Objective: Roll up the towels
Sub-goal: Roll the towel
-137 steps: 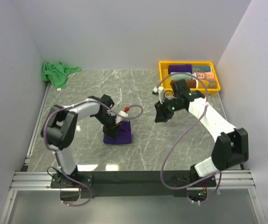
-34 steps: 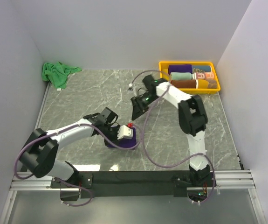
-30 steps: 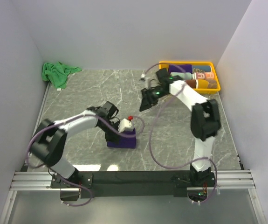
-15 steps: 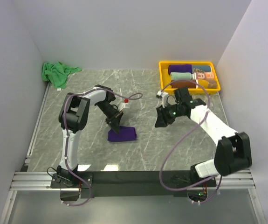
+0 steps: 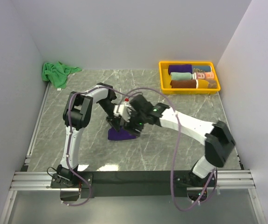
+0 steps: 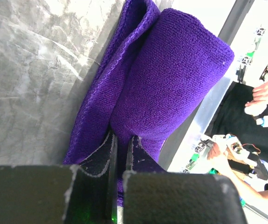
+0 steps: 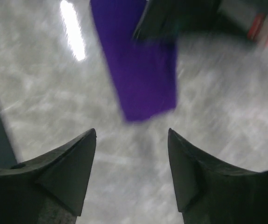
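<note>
Left wrist: left claw (image 6: 122,138) together at purple towel (image 6: 171,84). Right wrist: right claw (image 7: 132,132) apart.

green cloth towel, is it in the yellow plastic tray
No, the crumpled green cloth towel lies at the far left, apart from the yellow plastic tray at the far right.

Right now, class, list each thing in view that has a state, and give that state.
purple towel: partly rolled
green towel: crumpled, unrolled, far left corner
yellow tray: holding rolled towels
left gripper: shut, tips at the purple towel
right gripper: open, empty
</note>
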Controlling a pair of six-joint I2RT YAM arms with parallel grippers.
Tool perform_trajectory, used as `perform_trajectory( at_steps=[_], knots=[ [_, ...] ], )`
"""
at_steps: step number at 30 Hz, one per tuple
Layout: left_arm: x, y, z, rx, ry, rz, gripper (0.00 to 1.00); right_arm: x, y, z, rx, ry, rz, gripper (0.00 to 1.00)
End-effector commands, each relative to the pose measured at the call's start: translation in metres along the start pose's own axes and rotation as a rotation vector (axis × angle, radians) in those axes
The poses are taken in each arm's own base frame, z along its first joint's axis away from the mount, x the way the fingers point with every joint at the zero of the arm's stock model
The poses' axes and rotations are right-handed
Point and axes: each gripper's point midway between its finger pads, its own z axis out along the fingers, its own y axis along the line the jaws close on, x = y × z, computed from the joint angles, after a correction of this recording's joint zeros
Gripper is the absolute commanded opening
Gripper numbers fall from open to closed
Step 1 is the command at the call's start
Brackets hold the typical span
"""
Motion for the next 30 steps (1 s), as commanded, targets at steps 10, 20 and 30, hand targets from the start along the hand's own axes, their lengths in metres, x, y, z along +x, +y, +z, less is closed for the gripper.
perform_trajectory(
  at_steps=[10,20,30],
  knots=[
    [-0.015,0.057,0.016,-0.215,-0.003,0.166,0.06,-0.016,-0.008,0.069,-0.020,0.085,-0.292,0.73],
    [-0.009,0.048,-0.010,-0.180,-0.140,0.097,0.30,0.039,0.003,0.098,-0.187,0.197,-0.170,0.11],
    [0.013,0.029,-0.127,-0.231,-0.592,0.040,0.49,0.028,0.011,0.091,-0.375,0.137,-0.010,0.00]
  ],
)
